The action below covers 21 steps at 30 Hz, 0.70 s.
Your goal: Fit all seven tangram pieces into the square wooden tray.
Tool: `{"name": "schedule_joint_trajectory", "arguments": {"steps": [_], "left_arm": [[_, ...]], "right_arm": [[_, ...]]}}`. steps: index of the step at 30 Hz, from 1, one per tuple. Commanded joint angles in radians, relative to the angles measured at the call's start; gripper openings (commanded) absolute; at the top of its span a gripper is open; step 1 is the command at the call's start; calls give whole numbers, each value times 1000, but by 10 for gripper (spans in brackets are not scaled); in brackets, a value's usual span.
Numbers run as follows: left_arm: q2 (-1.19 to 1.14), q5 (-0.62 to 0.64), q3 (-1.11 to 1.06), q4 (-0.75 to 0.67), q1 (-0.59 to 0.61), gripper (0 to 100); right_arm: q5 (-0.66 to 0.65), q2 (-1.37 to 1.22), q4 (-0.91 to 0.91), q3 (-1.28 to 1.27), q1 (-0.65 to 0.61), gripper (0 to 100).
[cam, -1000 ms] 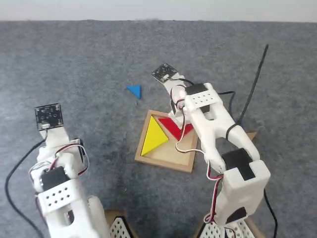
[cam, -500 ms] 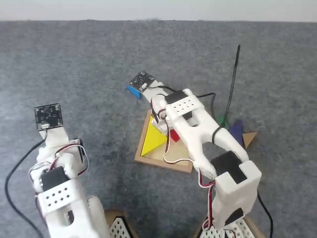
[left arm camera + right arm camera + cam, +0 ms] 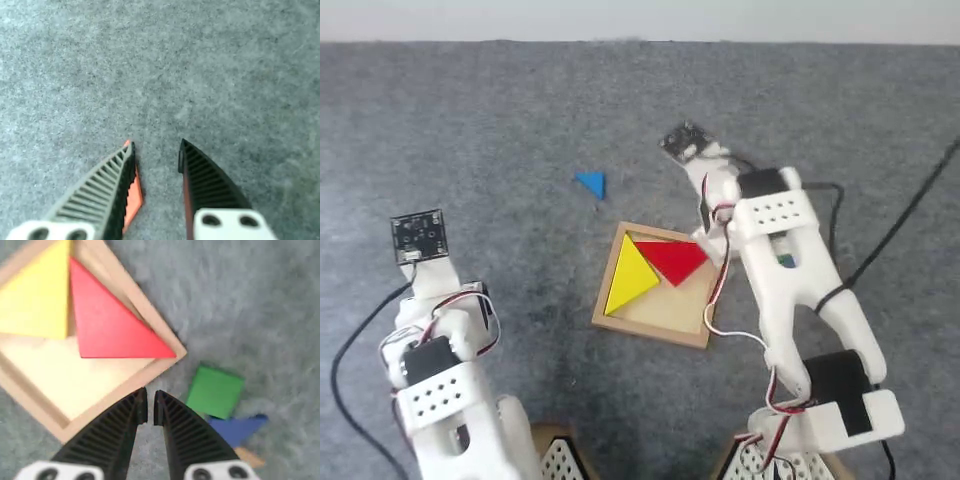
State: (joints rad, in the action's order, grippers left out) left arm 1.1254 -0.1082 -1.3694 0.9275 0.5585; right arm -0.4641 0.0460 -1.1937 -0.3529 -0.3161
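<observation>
Tray (image 3: 648, 333) — pale wood; yellow triangle (image 3: 630, 275), red triangle (image 3: 672, 260) inside.

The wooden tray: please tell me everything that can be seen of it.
The wooden tray is a square of pale wood with a raised rim and a flat floor. It lies flat on the grey carpet, turned slightly askew. A yellow triangle and a red triangle lie inside, edge to edge; the rest of its floor is bare.
</observation>
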Motion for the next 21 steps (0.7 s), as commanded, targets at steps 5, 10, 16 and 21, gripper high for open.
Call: {"name": "schedule_joint_trajectory", "arguments": {"steps": [5,10,16,21], "left_arm": [[32,-3,8,2,0,142],[32,-2,8,-2,0,142],[32,-2,8,-3,0,142],[32,-2,8,-2,0,142]], "right_arm": [[180,-160,205,8,-131,42],[190,-337,139,153,-194,37],[193,-340,107,255,-199,37],[189,-239,-85,351,-163,37]]}}
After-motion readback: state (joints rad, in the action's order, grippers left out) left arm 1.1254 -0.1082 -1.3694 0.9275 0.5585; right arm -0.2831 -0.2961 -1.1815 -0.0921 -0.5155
